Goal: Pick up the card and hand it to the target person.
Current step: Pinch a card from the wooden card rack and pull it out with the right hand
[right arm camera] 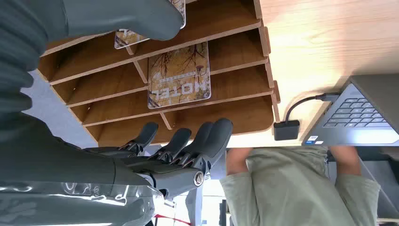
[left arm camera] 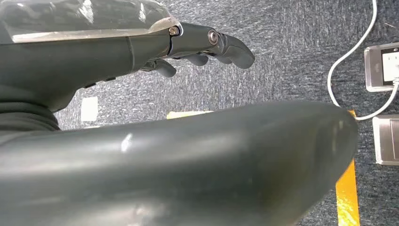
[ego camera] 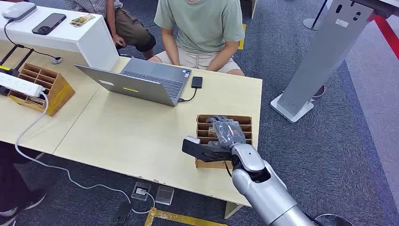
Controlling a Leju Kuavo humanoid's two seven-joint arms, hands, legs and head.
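Right hand point(ego camera: 227, 132) over the brown slotted wooden card rack point(ego camera: 202, 119) near the pale wooden table's point(ego camera: 136, 136) front right edge, grey ribbed cover up, dark fingers point(right arm camera: 202, 141) stretched out side by side w/ thick grey thumb point(right arm camera: 141, 19) set apart, nothing held, so open. In right wrist view, fingers lie along rack's far rim, thumb on opposite side, w/ rack slots between. Brown-and-cream printed card marked "MOTEL" point(right arm camera: 179, 75) stands in a middle slot of rack, leaning on a divider, between thumb and fingers but not touched. Second card of same print point(right arm camera: 123, 38) one slot nearer thumb, mostly hidden by it; contact w/ thumb cannot tell. Left hand point(left arm camera: 202, 47) hangs low over grey carpet point(left arm camera: 282, 47), fingers stretched out, open, nothing in them. White cable point(left arm camera: 348, 56) and grey floor sockets point(left arm camera: 382, 66) on carpet nearby. Across table, person in pale green T-shirt point(ego camera: 200, 23) seated at far edge, forearms down by open grey laptop point(ego camera: 141, 80). Small black adapter point(ego camera: 197, 82) just right of laptop, joined by short black lead. Second person point(ego camera: 127, 23) seated beside first, partly cut off.
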